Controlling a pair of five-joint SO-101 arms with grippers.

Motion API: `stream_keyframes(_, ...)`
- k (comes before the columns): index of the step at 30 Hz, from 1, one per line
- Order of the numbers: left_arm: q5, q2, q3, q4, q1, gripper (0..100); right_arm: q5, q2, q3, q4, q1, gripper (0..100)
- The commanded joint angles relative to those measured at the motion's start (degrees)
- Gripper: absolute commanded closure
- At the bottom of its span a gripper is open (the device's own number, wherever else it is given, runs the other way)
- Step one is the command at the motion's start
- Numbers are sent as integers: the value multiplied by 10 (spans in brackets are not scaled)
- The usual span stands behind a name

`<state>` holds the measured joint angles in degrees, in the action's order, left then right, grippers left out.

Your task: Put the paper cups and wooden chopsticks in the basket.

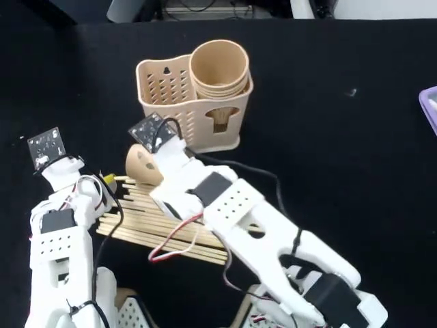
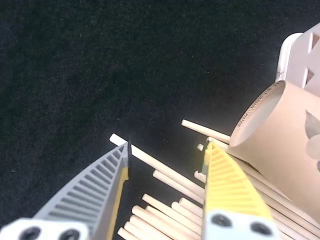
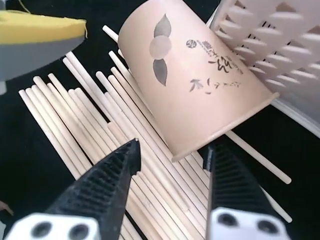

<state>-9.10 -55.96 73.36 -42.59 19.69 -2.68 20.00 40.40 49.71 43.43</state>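
- On the left side of the black worktop [image 1: 328, 137], the left arm's gripper [image 2: 168, 147] hangs low over the near ends of the chopsticks. Its grey and yellow fingers [image 2: 227, 185] are spread wide with nothing between them.
- Just right of that, the wooden chopsticks [image 1: 143, 225] lie flat in a loose bundle. They are mostly side by side, and a few stray ends poke out towards the basket.
- On top of the far end of the bundle, one paper cup [image 1: 142, 164] lies tipped on its side. Its base faces the left gripper and its leaf print is turned up.
- Right above that cup sits the right arm's gripper [image 3: 174, 146], with the arm stretched across the chopsticks from the near right. Its black fingers [image 3: 107, 180] are held apart and their tips are down by the cup's rim. From where I stand I can't tell whether they touch it.
- Behind the lying cup and just beside it, the beige basket [image 1: 171, 96] stands upright.
- In the basket's right compartment, a stack of paper cups [image 1: 220, 68] stands mouth up.
- At the far right edge, well apart from everything else, a bit of something purple [image 1: 430, 106] shows.
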Motion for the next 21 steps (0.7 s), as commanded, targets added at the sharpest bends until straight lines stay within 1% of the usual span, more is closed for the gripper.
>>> stream_keyframes(1, -2, -11, -10, 10, 6, 759, 9, -2, -39, -9, -1, 818)
stream_keyframes(2, -2, -11, -10, 10, 6, 759, 34, 0, -39, -8, -1, 861)
stream_keyframes(4, -2, -11, -10, 10, 6, 759, 130, 16, -37, 8, 2, 989)
stream_keyframes(5, -2, -11, -10, 10, 6, 759, 175, 28, -36, 19, 2, 985)
stream_keyframes(6, -2, -11, -10, 10, 7, 759, 195, 43, -39, 40, 3, 975)
stream_keyframes(7, -2, -11, -10, 10, 7, 759, 196, 62, -43, 56, 2, 992)
stream_keyframes(10, -2, -11, -10, 10, 7, 759, 204, 140, -61, 103, -2, 988)
stream_keyframes(12, -2, -11, -10, 10, 7, 759, 229, 194, -86, 135, -9, 988)
stream_keyframes(14, -2, -11, -10, 10, 7, 759, 233, 233, -106, 156, -17, 988)
stream_keyframes(17, -2, -11, -10, 10, 7, 759, 200, 240, -107, 173, -34, 987)
stream_keyframes(19, -2, -11, -10, 10, 7, 759, 173, 222, -84, 159, -40, 973)
stream_keyframes(21, -2, -11, -10, 10, 7, 759, 142, 194, -62, 139, -38, 900)
